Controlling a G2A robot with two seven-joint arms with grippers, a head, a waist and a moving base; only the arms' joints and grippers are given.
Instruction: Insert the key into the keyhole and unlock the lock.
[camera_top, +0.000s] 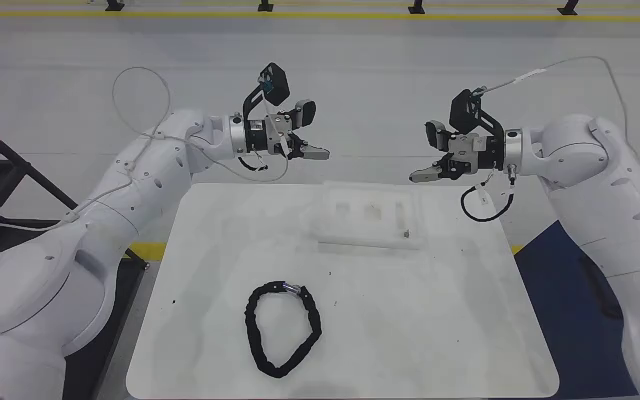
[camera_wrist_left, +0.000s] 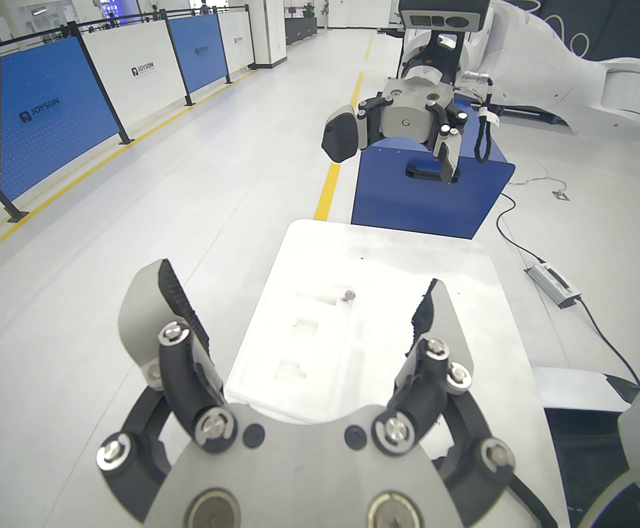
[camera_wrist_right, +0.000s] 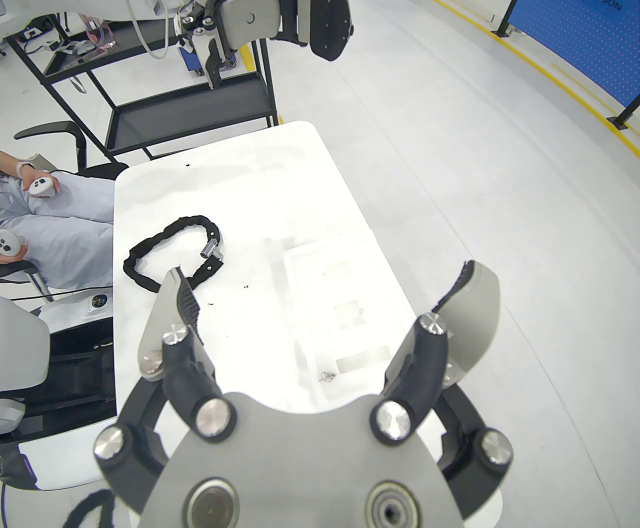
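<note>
Lock (camera_top: 284, 328) lies loose, nearer the empty, wide-open left gripper (camera_top: 313, 131); past it the tray (camera_top: 370, 215) holds the tiny key (camera_top: 407, 234) just below the equally open, empty right gripper (camera_top: 425, 153), whose broad pads may well fumble it or flick it away.

Matt black cloth-sleeved lock (camera_top: 284, 328), shiny metal cylinder (camera_wrist_right: 210, 248), smooth white table (camera_top: 430, 320)

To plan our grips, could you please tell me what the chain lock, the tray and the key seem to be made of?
The chain lock: matte black sleeve, probably fabric over chain, given its lumpy outline; its lock cylinder looks like shiny metal. The tray: white, dull, with cut pockets, likely foam. The key: small and greyish, probably metal, though too small to be sure.
</note>
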